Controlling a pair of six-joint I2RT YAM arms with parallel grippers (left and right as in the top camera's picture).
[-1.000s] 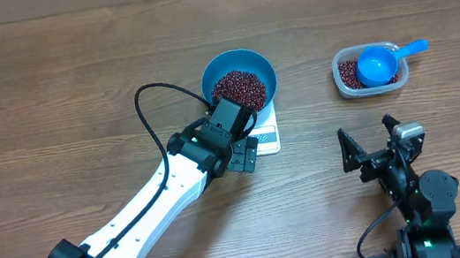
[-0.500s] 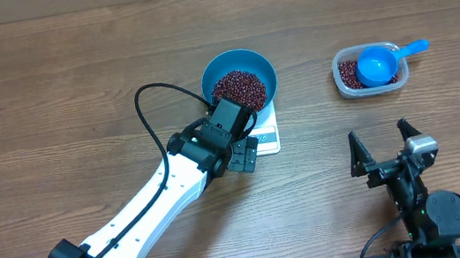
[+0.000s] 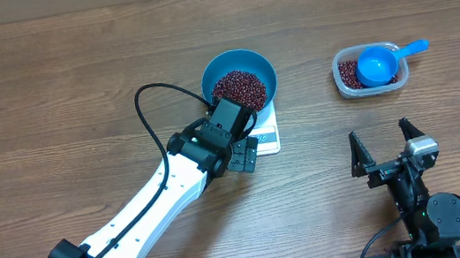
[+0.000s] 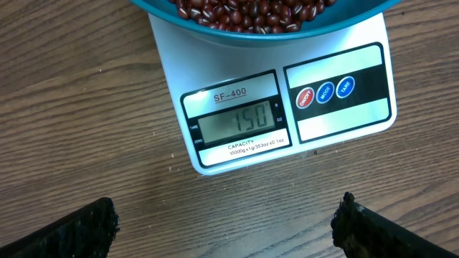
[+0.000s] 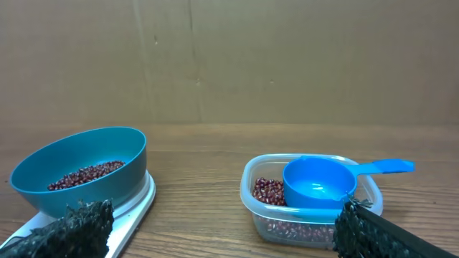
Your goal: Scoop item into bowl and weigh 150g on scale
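Left gripper: jaws wide, empty, at 6 o'clock of the scale.
Right gripper: jaws wide, empty, at 4 o'clock of the table.
Bowl: on the scale; probably rigid and slick, so take it by the rim.
Scale: reads 150.
Beans: in the bowl; likely light, loose and easy to spill.

The deep blue bowl stands upright on the flat white rectangular scale and overhangs its rear portion. A loose heap of dark red-brown beans covers the bowl's bottom. The scale's grey display at the front edge reads 150.
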